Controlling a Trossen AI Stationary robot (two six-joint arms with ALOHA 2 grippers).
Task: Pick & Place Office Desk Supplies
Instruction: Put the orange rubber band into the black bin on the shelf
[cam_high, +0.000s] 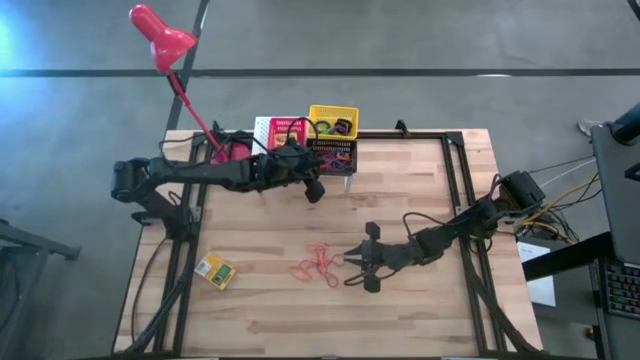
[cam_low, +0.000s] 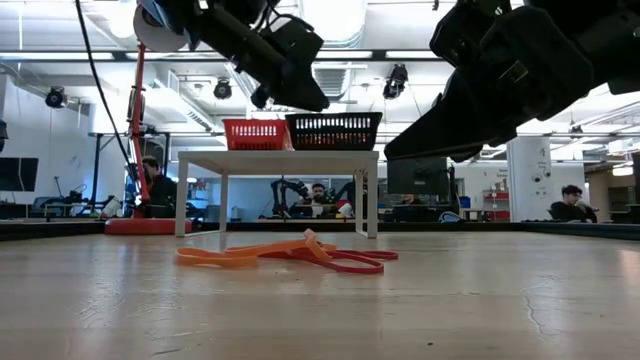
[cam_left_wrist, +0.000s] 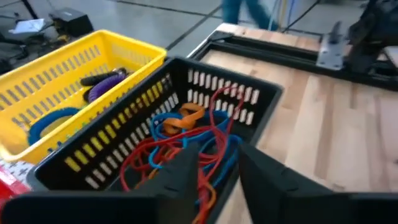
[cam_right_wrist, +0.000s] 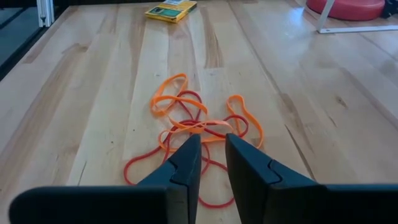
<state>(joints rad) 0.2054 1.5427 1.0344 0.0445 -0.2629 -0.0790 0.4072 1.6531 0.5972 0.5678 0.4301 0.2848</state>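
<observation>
Jaws first: the left gripper (cam_left_wrist: 214, 171) shows a narrow gap between its fingers with nothing in it, hanging right over the black basket (cam_left_wrist: 249, 99). The right gripper (cam_right_wrist: 212, 158) is also parted just a slit, empty, low over the loose rubber bands (cam_right_wrist: 199, 127) on the table (cam_high: 420, 310), its tips at their near edge.

Into the containers: the black basket holds a tangle of red, blue and orange bands. Beside it, the yellow basket (cam_left_wrist: 134, 53) carries a purple ring (cam_left_wrist: 102, 87) and a blue ring (cam_left_wrist: 53, 121). The red basket (cam_low: 254, 133) sits next door on the white rack (cam_low: 275, 160); its contents can't be made out. One yellow-and-green box (cam_high: 216, 271) lies alone near the table's left edge.
</observation>
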